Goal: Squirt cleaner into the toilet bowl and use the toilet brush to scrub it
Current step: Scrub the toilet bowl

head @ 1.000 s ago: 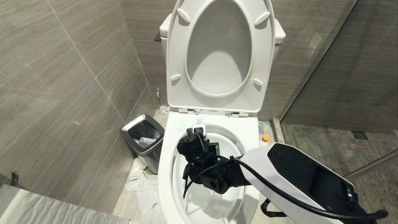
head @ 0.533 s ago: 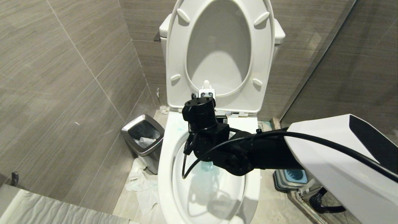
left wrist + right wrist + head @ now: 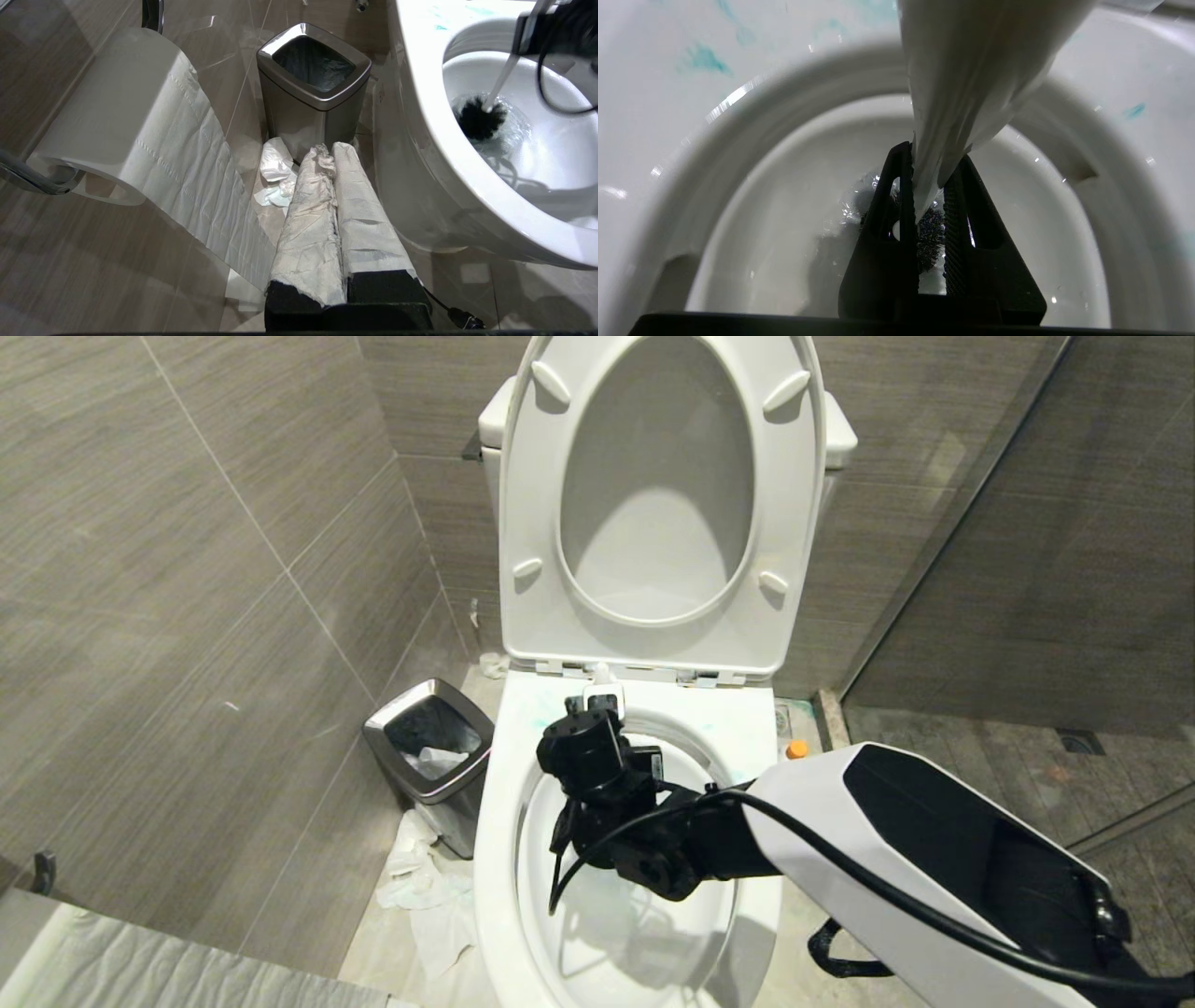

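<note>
- Now my right tool [image 3: 930, 219] is nearly closed, pinching the toilet brush [image 3: 486, 109] by its white handle; the black bristles sit in the water of the toilet bowl [image 3: 495, 859].
- Half a second ago that arm was raised by the seat; it has dropped back inside the bowl.
- My left tool [image 3: 334, 158], closed and empty, hangs between bowl and waste bin [image 3: 313, 88].

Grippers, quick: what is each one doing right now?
Left gripper: shut, holding nothing, parked beside the toilet bowl.
Right gripper: shut on the toilet brush handle, brush head down in the bowl water.
</note>
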{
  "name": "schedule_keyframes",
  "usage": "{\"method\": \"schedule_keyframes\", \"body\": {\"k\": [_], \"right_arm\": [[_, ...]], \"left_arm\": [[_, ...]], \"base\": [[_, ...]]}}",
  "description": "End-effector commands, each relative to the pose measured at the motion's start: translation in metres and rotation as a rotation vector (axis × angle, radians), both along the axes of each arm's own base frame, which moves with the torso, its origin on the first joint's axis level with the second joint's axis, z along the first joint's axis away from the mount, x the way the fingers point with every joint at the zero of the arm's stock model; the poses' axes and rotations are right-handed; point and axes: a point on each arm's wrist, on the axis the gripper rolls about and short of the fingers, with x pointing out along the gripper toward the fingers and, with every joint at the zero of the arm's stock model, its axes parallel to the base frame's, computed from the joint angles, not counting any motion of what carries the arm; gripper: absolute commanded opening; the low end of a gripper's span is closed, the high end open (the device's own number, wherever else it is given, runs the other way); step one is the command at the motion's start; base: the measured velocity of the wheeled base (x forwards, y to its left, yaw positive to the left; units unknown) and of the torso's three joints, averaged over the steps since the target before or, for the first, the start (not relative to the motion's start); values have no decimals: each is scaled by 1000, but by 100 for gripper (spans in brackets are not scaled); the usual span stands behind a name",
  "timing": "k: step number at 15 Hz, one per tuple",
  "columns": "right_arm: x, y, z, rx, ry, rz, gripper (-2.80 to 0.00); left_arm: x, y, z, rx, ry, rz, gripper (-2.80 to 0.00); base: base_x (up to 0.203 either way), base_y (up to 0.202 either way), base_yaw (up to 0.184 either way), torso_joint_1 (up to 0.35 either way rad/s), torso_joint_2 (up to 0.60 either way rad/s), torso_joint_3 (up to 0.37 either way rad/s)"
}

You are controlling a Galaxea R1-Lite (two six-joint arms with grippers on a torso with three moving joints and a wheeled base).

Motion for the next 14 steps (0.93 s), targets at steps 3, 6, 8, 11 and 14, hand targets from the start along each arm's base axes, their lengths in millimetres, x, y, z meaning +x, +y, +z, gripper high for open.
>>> {"method": "schedule_keyframes", "body": {"k": [3,6,8,11,14], "right_arm": [[-4,-2,7,2,-7,-5,-280],[-39,-22,73,48,-48,24,-280],[-72,-38,115,83,-72,68,-280],[-124,-65,165,128,-96,153,-280],[-156,-94,193,132,-100,200,-280]], "left_arm": [[1,0,-2,0,8,1,-280],[1,0,-2,0,8,1,-280],[1,0,-2,0,8,1,-280],[1,0,-2,0,8,1,-280],[1,0,-2,0,8,0,-280]], "base": [[0,0,0,0,0,0],[0,0,0,0,0,0],[0,0,0,0,0,0],[0,0,0,0,0,0],[0,0,0,0,0,0]]}}
